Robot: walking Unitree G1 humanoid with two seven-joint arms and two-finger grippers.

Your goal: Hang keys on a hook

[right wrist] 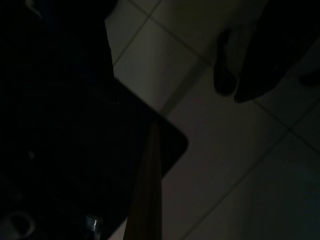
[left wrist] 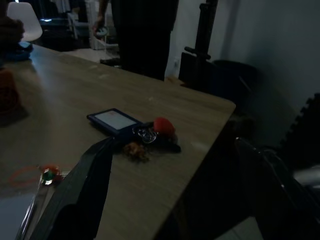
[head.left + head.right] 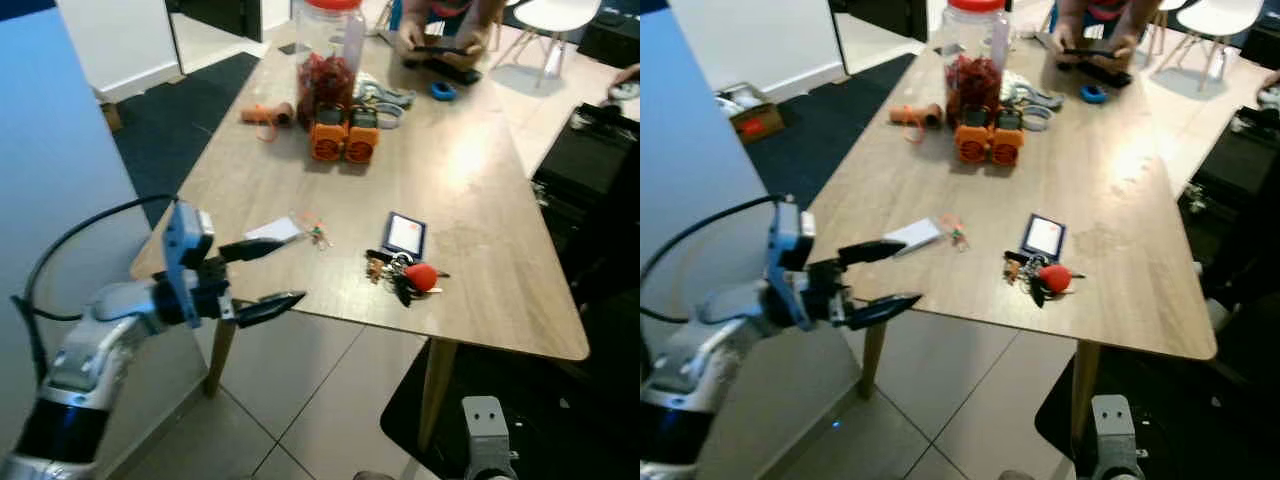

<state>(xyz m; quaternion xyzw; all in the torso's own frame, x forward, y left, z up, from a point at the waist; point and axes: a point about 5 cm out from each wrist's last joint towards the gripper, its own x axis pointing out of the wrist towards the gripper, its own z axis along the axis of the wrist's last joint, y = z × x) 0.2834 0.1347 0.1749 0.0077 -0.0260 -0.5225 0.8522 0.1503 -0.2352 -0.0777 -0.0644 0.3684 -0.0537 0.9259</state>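
The keys [image 3: 404, 274] lie on the bench [image 3: 480, 200] near its front edge: a dark bunch with a red fob, touching a blue card [image 3: 406, 236]. My left gripper [image 3: 290, 270] hovers at the bench corner, fingers spread, empty. My right arm is moving.
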